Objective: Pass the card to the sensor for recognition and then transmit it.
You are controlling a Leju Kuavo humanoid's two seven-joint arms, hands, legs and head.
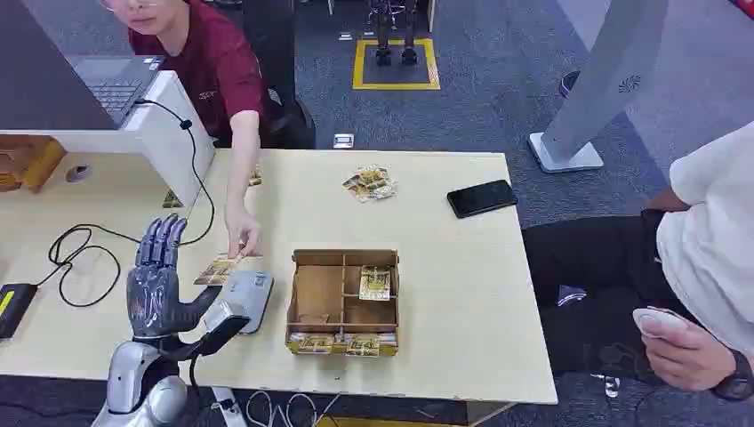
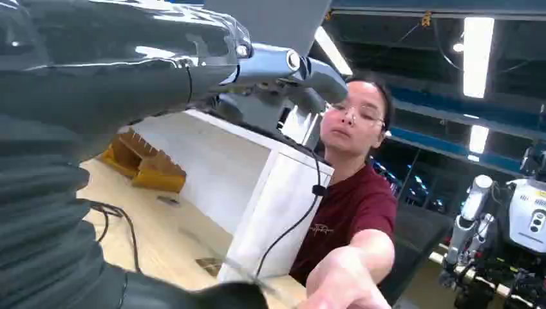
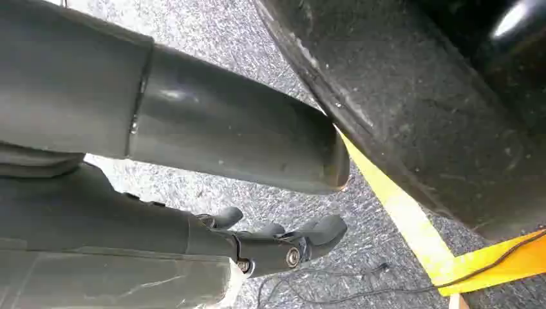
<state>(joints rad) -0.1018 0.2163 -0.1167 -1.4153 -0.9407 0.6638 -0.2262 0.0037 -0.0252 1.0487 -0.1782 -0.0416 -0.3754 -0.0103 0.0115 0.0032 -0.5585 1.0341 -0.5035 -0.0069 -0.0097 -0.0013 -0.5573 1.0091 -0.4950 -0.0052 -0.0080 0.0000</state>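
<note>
At the far left edge of the pale wooden table (image 1: pixel 445 302) lies a small black device (image 1: pixel 12 307), and from it a thin black cable (image 1: pixel 84 258) makes loops on the table top. Next comes the robot's left hand (image 1: pixel 156 276), a dark grey hand on a silver arm; it stands raised above the table with the fingers straight, spread apart and pointing away from the robot, and it holds nothing. Just to the right of it, a yellow printed card (image 1: pixel 218 269) is held above the table, at the far edge of the grey flat sensor box (image 1: pixel 244 298). A person in a dark red shirt (image 1: pixel 209 62) reaches across from the far side, and this person's hand (image 1: pixel 242 238) holds the card with the fingertips. To the right of the sensor is a brown cardboard box with compartments (image 1: pixel 342 302); one yellow card rests in its right middle compartment, and more cards stand in the near row. Farther away on the table are a small heap of yellow cards (image 1: pixel 369 184) and a black phone (image 1: pixel 481 197). The robot's right hand (image 3: pixel 270 241) hangs over the grey carpet beside a yellow floor line, with the fingers curled a little and nothing in them.
</note>
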